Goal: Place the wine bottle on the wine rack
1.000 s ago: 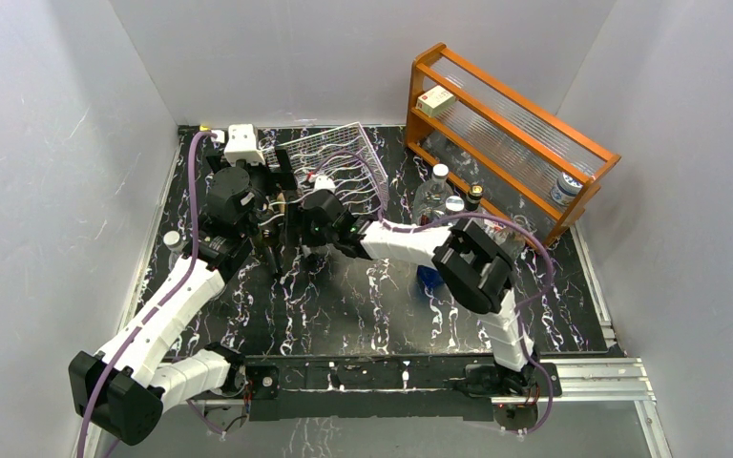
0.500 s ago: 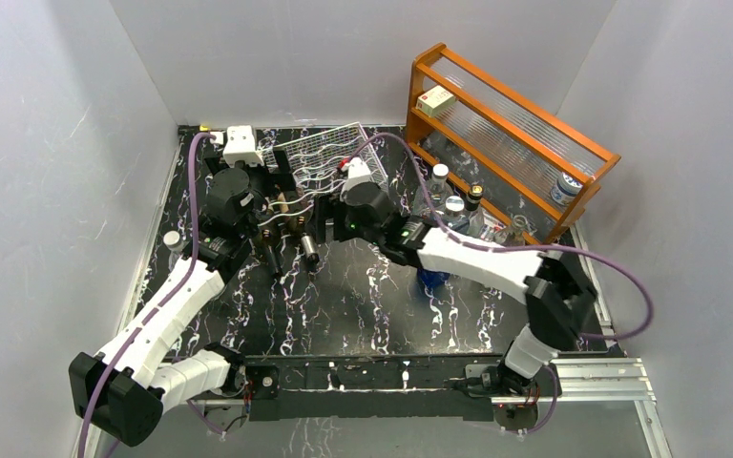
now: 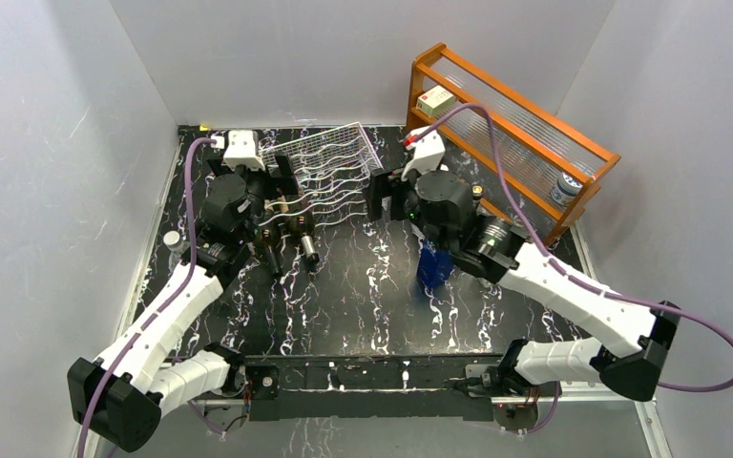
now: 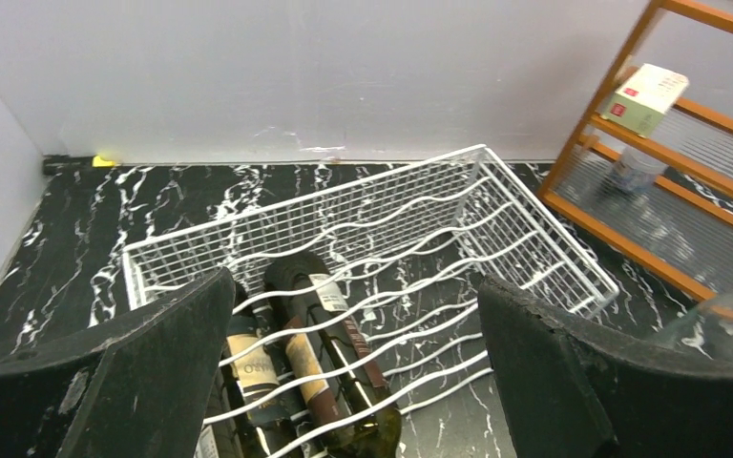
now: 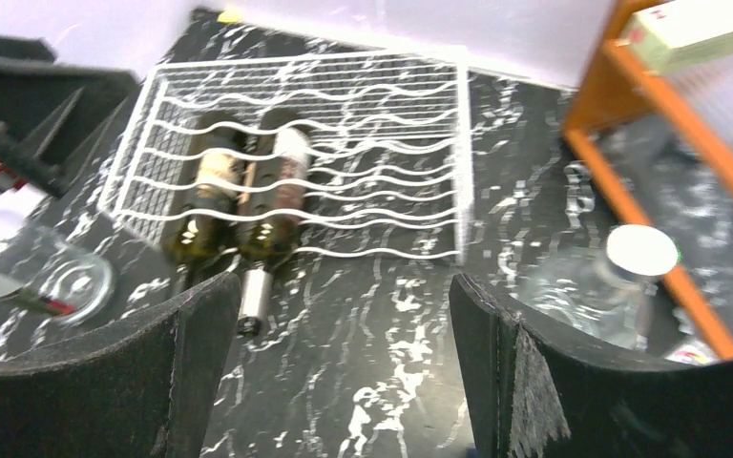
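Observation:
The white wire wine rack (image 3: 334,167) stands at the back middle of the table. It also shows in the left wrist view (image 4: 496,205) and the right wrist view (image 5: 382,124). Two dark wine bottles lie side by side in its left cradles, one (image 4: 253,367) beside the other (image 4: 339,320). In the right wrist view they are the left bottle (image 5: 205,186) and the right bottle (image 5: 277,186), whose silver-capped neck (image 5: 251,291) sticks out of the front. My left gripper (image 3: 277,212) is open just in front of them. My right gripper (image 3: 382,200) is open and empty, right of the rack.
An orange wooden shelf (image 3: 515,114) stands at the back right, with clear bottles (image 5: 630,262) on the table before it. A blue object (image 3: 431,269) sits under my right arm. A small clear bottle (image 3: 172,240) stands by the left wall.
My right arm has swung from the front of the rack to its right side, leaving the silver-necked bottle lying in the rack. My left arm has hardly moved.

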`<state>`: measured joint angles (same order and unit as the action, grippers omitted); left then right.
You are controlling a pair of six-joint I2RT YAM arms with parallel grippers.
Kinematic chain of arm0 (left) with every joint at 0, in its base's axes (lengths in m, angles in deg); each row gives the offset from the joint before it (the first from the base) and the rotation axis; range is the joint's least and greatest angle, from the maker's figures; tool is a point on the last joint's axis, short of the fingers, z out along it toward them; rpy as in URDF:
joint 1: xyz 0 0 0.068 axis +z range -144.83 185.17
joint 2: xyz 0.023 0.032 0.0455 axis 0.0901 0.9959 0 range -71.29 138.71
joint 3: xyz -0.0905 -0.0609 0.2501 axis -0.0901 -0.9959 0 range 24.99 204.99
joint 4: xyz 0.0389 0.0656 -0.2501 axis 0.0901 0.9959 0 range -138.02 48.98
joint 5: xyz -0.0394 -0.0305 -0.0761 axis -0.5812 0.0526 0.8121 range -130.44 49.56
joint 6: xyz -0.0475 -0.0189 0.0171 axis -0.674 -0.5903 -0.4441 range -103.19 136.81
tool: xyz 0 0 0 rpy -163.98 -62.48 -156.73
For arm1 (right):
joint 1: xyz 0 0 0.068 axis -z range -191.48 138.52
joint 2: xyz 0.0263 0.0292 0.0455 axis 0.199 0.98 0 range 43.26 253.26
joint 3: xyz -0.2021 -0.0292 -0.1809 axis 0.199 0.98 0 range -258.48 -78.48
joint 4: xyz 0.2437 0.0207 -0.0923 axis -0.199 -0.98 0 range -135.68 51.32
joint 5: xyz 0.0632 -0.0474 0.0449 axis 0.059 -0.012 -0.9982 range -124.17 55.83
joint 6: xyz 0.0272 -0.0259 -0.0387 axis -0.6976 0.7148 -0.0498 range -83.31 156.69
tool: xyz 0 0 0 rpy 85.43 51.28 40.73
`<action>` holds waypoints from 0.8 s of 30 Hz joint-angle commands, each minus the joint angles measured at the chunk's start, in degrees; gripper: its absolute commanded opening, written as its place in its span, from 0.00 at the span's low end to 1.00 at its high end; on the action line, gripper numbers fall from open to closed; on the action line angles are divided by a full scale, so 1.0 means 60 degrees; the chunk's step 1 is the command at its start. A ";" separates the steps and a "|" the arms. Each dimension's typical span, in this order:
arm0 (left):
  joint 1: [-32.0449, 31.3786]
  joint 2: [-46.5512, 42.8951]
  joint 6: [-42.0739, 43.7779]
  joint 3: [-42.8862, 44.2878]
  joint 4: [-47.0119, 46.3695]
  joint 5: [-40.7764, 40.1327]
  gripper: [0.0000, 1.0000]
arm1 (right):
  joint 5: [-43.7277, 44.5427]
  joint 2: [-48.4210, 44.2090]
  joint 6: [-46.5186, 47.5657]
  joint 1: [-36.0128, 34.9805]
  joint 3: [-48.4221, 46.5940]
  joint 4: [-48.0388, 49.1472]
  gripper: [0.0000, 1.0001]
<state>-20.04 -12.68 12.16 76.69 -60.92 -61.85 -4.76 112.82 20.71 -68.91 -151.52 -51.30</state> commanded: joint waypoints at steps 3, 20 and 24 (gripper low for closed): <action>0.0072 -0.0462 0.0451 -0.0253 -0.0844 0.2471 0.98 | 0.2636 -0.1154 0.0854 0.0023 -0.0788 -0.1181 0.90; 0.0063 -0.0085 0.0529 -0.0352 -0.1216 0.8326 0.98 | 0.3276 -0.2117 -0.1023 0.0021 -0.0354 -0.4636 0.94; 0.0057 -0.0077 0.0506 -0.0396 -0.1302 0.8356 0.98 | 0.2709 -0.2041 -0.1330 0.0034 -0.0236 -0.4925 0.96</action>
<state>-19.80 -12.62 15.46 74.20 -65.67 -14.84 13.84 101.26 16.09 -68.91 -153.18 -78.99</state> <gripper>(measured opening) 0.981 0.950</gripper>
